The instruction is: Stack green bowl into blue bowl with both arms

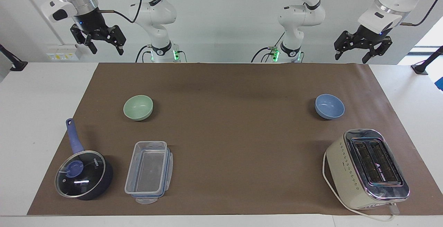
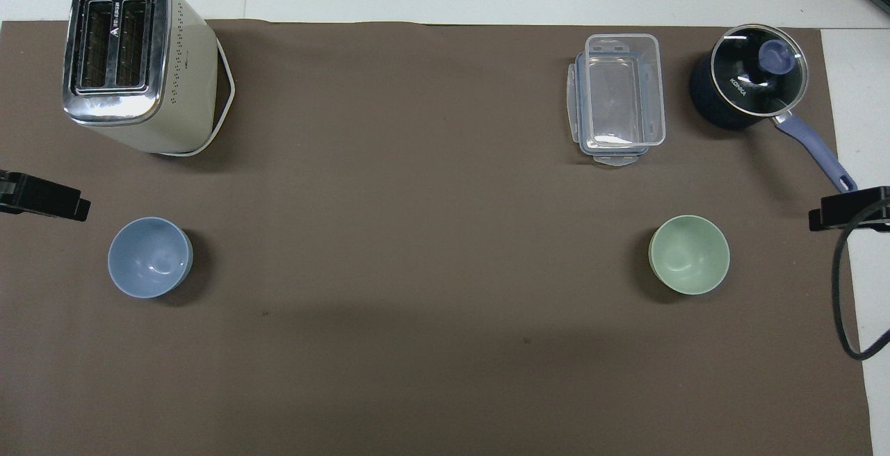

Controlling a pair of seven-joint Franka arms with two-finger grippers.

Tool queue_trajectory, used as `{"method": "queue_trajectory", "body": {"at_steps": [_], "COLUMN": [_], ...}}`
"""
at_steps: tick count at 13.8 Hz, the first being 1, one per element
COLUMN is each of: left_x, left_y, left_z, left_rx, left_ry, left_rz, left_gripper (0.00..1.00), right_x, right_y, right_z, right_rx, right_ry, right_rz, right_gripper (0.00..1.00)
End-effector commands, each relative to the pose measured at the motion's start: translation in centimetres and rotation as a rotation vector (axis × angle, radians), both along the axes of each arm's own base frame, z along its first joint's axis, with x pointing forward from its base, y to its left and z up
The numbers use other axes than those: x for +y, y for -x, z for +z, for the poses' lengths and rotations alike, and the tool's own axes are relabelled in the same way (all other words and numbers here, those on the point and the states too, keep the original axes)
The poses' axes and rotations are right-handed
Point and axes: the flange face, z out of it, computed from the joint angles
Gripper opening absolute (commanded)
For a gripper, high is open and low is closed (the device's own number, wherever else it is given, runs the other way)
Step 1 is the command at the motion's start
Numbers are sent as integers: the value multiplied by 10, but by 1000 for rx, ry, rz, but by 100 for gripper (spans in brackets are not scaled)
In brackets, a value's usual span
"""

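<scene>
The green bowl (image 1: 138, 107) stands upright on the brown mat toward the right arm's end; it also shows in the overhead view (image 2: 689, 254). The blue bowl (image 1: 329, 106) stands upright toward the left arm's end, and shows in the overhead view (image 2: 149, 257). My right gripper (image 1: 106, 48) hangs open and empty high over the table's edge by the robots' end. My left gripper (image 1: 352, 56) hangs open and empty, high over the mat's corner. Only one fingertip of each shows in the overhead view (image 2: 43, 197) (image 2: 848, 210).
A cream toaster (image 1: 367, 168) stands farther from the robots than the blue bowl. A clear plastic container (image 1: 149, 171) and a dark blue saucepan with glass lid (image 1: 83, 173) stand farther out than the green bowl. A black cable (image 2: 845, 296) loops at the right arm's end.
</scene>
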Motion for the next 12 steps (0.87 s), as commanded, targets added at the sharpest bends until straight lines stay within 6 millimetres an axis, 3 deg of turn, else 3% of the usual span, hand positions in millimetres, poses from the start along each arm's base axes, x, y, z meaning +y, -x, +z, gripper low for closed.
{"method": "queue_trajectory", "body": {"at_steps": [1,12], "left_x": [-2,-8], "left_y": [8,12], "left_z": [0,-2], "left_rx": [-4,7], "left_ry": [2,33], "left_rz": [-5,-7], "left_gripper": [100,100], "right_x": [-6,-8], "right_y": [4,4], "right_z": [0,-1], "right_rx": [-3,0], "right_ry": [-8,-9], "right_rz": [16,13], "right_gripper": [100,100]}}
